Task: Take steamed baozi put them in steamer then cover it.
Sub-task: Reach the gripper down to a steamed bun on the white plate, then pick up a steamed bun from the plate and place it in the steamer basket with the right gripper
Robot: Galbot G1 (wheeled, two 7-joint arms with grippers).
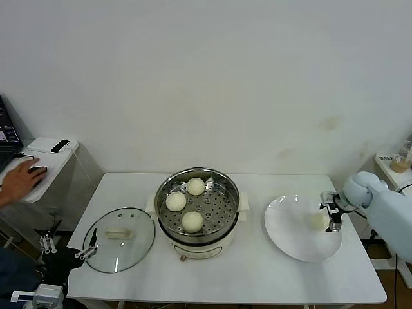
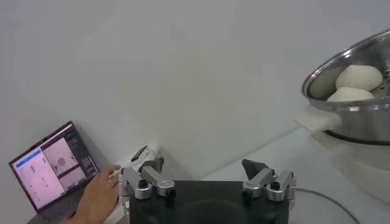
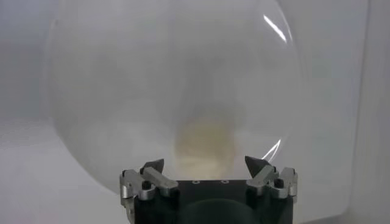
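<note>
The steamer (image 1: 226, 235) stands mid-table, uncovered, with three baozi on its perforated tray (image 1: 196, 186) (image 1: 176, 201) (image 1: 192, 221). A fourth baozi (image 1: 317, 221) lies on the right part of a white plate (image 1: 290, 222). My right gripper (image 1: 332, 217) hangs open just beside it. In the right wrist view that baozi (image 3: 204, 146) sits blurred just ahead of the open right gripper (image 3: 205, 163), nothing between the fingers. The cover (image 1: 138, 248) lies flat on the table left of the steamer, handle up. My left gripper (image 1: 66, 248) waits open off the table's left front corner, also open in its own view (image 2: 203, 165).
A side table at the far left holds a laptop (image 2: 52, 164) and a person's hand (image 1: 19, 180). The left wrist view shows the steamer's rim (image 2: 359, 103) with two buns. A shelf with a cup (image 1: 400, 161) stands at the far right. The white table's front edge (image 1: 257, 293) is close.
</note>
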